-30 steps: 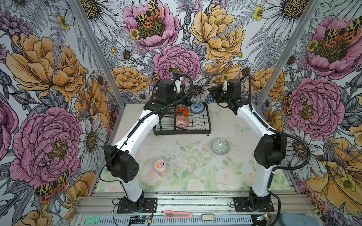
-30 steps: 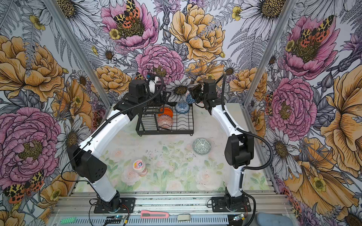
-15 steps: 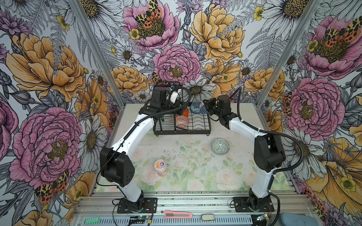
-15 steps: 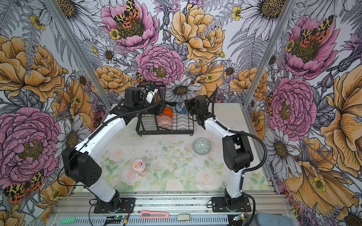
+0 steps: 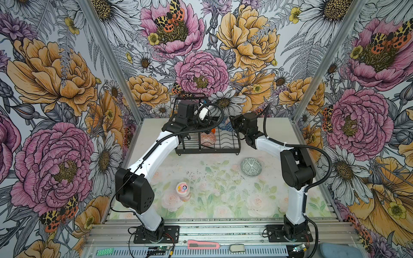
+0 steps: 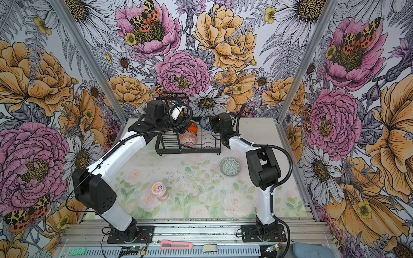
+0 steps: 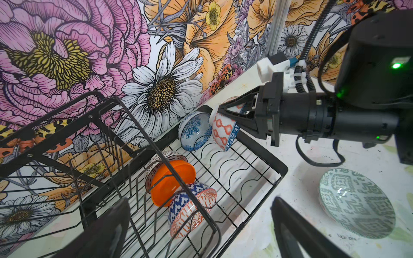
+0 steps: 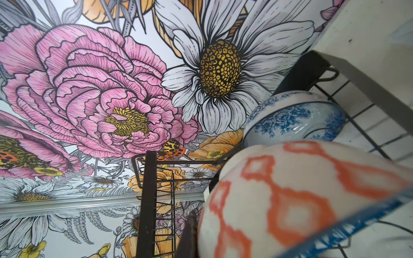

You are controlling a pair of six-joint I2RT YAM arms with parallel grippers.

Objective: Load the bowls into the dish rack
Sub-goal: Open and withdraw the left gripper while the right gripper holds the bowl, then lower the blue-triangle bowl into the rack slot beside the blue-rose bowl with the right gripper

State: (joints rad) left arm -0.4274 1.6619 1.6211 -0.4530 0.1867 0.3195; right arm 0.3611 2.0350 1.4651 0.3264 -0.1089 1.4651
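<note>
My right gripper [image 7: 220,111] is shut on the rim of an orange geometric bowl [image 7: 223,131] with a blue edge, held tilted over the far right corner of the black wire dish rack [image 7: 263,154]. It hangs right beside a white-blue floral bowl [image 8: 290,116] standing on edge there. A plain orange bowl [image 7: 172,183], a blue-and-orange patterned bowl [image 7: 190,207] and a brown speckled bowl [image 7: 161,160] lean together mid-rack. A grey-green geometric bowl [image 5: 251,166] lies on the table in front of the rack's right end. My left gripper [image 7: 201,207] hovers open and empty above the rack's left part.
A small pink-lidded jar [image 5: 183,191] stands on the table mat toward the front. The rack's taller basket section [image 7: 67,125] rises at its left end against the back wall. Both forearms pass outside the rack's front corners in both top views.
The right arm has swung left and down, bringing the held bowl from above the rack's right end to its far right corner. The left wrist drew slightly left and back, still open.
</note>
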